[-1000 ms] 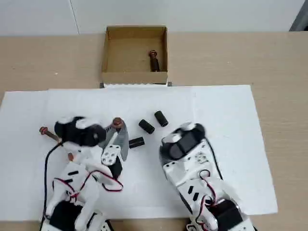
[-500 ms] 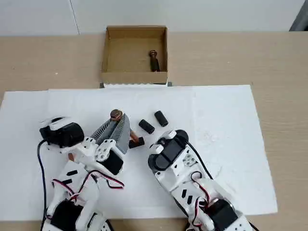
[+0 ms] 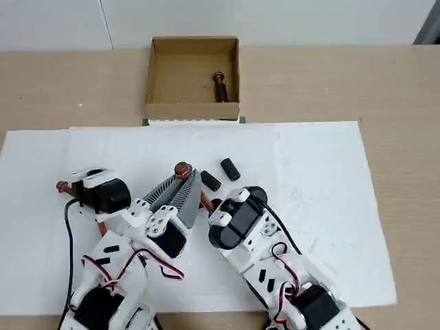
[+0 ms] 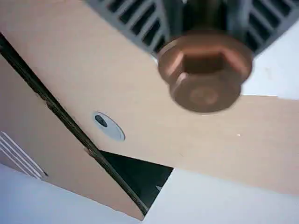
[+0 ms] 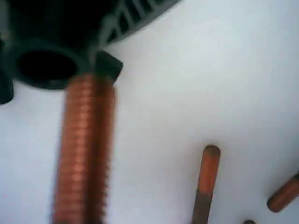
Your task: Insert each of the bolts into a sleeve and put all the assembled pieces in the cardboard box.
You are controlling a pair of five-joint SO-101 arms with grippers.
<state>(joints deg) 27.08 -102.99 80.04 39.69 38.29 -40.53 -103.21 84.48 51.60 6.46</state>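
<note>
Left gripper [image 3: 180,180] jaws narrow, clamped on a bolt [image 3: 182,168]. The hex head sticks out past the fingertips and the threaded end pokes out lower down, slanting toward the other arm. From the left wrist view the copper head [image 4: 203,70] sits right between the grey ribbed fingers [image 4: 131,14].

Right gripper [image 3: 216,204] is mostly tucked under its own wrist from above. Its jaws are closed around a black sleeve [image 5: 44,65], open mouth facing the camera in the right wrist view. The threaded shaft [image 5: 84,149] has its tip touching the sleeve's rim, beside the hole and not inside it. Both grippers meet near the middle of the white paper sheet [image 3: 323,206], low over it.

Two loose sleeves [image 3: 210,181] [image 3: 230,169] lie on the paper just beyond the grippers, near each other but apart. One spare bolt [image 3: 63,186] lies at the outer side of the left arm, next to its motor. More bolts on the paper show in the right wrist view [image 5: 205,186] [image 5: 282,196].

The cardboard box [image 3: 159,75] sits on the wooden table [image 3: 385,82] at the far edge of the paper. One assembled piece [image 3: 219,86] lies inside it, near the right wall.
</note>
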